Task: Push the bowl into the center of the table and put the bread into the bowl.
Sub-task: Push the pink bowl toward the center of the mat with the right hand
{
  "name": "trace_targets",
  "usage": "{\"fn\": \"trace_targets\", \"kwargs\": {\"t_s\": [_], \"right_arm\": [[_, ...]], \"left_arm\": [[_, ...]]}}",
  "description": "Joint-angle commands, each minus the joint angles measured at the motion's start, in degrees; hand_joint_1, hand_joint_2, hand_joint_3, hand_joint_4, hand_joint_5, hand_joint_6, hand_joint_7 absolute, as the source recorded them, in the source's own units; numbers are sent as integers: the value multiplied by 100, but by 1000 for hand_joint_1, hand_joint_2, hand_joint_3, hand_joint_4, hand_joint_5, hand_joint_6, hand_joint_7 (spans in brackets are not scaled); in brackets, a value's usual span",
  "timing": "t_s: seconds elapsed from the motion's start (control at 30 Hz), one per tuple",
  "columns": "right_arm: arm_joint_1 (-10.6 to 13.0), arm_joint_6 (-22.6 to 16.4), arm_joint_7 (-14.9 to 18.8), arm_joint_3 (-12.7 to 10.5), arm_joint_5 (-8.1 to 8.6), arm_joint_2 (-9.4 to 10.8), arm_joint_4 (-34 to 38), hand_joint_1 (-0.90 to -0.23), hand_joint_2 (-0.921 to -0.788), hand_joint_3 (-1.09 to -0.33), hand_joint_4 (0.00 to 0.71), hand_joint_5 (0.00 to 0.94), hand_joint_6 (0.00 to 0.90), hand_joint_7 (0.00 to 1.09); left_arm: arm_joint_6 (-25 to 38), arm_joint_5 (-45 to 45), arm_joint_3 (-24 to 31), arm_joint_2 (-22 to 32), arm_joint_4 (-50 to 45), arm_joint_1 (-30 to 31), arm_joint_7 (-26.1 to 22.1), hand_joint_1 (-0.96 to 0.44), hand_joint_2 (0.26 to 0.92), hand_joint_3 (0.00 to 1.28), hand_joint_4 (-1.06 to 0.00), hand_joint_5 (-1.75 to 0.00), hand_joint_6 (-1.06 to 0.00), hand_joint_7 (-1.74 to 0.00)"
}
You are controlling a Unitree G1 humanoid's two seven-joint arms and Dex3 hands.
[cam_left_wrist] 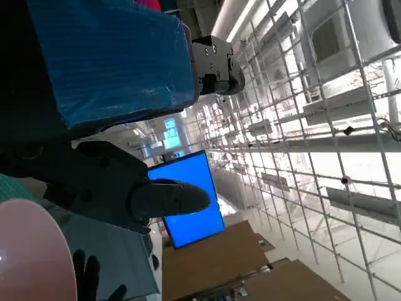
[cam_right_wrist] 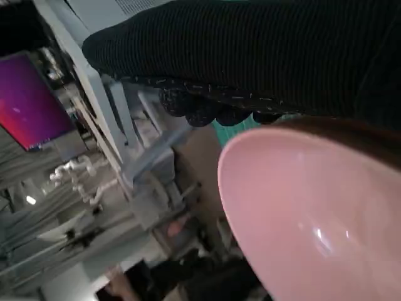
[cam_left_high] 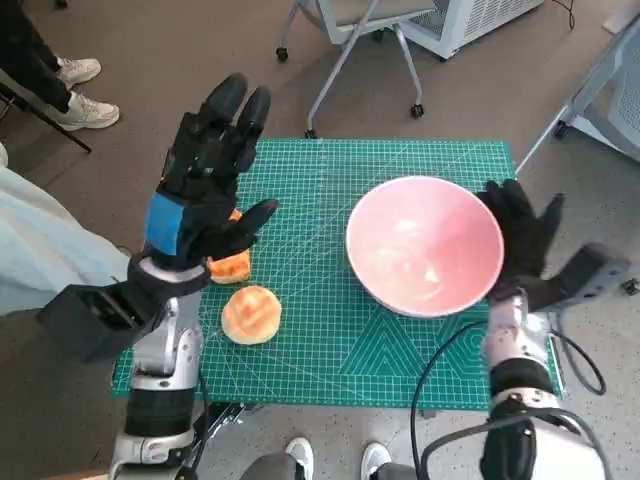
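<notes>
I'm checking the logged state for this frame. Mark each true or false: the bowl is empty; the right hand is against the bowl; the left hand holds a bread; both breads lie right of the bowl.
1. The bowl is empty. True.
2. The right hand is against the bowl's right side. True.
3. The left hand holds a bread. False: it is raised, open, holding nothing.
4. Both breads lie right of the bowl. False: the round bread and the other bread lie left of it on the mat.
</notes>
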Motion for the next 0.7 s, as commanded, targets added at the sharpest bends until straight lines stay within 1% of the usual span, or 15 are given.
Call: {"fn": "trace_targets", "kwargs": {"t_s": [0.03,0.13,0.3,0.53,0.7], "right_arm": [[-75,228,33,-125,121,178,115,-590,-921,-744,106,8,189,149],[-136,296,27,-171,144,264,126,-599,-921,-732,117,12,194,152],[-213,341,37,-196,119,386,136,-598,-921,-727,127,14,212,160],[-308,350,40,-155,39,528,142,-584,-921,-737,120,7,218,159],[-365,374,39,-136,-3,599,152,-571,-921,-751,113,2,201,145]], "left_arm": [[50,-100,73,54,-154,130,-27,-437,921,374,-140,-8,1,-403],[79,-127,107,79,-236,196,-24,-439,921,372,-141,-8,-5,-406],[83,-129,135,119,-311,281,-13,-443,921,367,-147,-9,-13,-412],[45,-44,186,182,-413,388,41,-442,921,362,-150,-9,-4,-404],[12,-10,213,215,-413,424,68,-443,921,360,-152,-9,-9,-402]]}}
